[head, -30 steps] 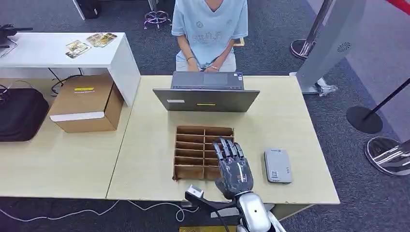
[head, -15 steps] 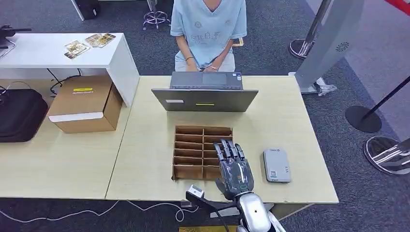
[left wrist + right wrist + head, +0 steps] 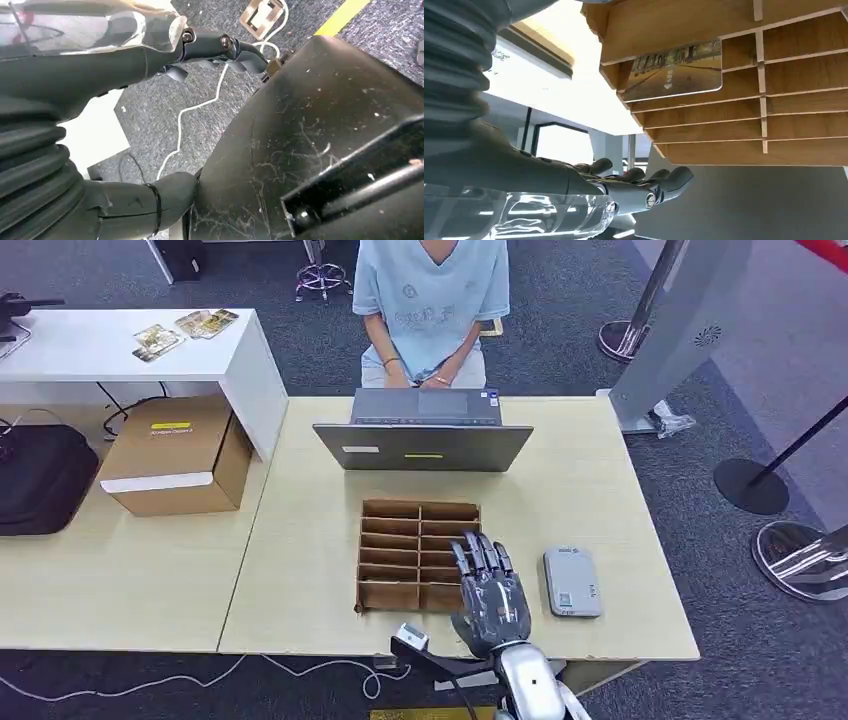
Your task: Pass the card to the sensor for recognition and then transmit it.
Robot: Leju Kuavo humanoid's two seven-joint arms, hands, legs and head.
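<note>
A card [image 3: 676,70] with a printed picture stands in one slot of the wooden slotted box [image 3: 405,540], which lies in the middle of the desk. My right hand [image 3: 490,592] hovers over the box's near right corner, fingers stretched out and apart, holding nothing. In the right wrist view that hand [image 3: 624,187] is apart from the card and does not touch it. The grey flat sensor [image 3: 572,582] lies on the desk just right of the hand. My left hand [image 3: 150,55] hangs beside my body over the carpet, its fingers loosely spread and empty.
An open laptop [image 3: 425,435] stands behind the box, with a seated person [image 3: 432,300] at it. A cardboard carton [image 3: 178,453] and a black bag [image 3: 40,475] sit on the left table. Stanchion bases [image 3: 752,485] and a grey pillar [image 3: 675,330] stand to the right.
My right hand has slid a little to the right and toward the desk's near edge. Its fingers stay spread.
</note>
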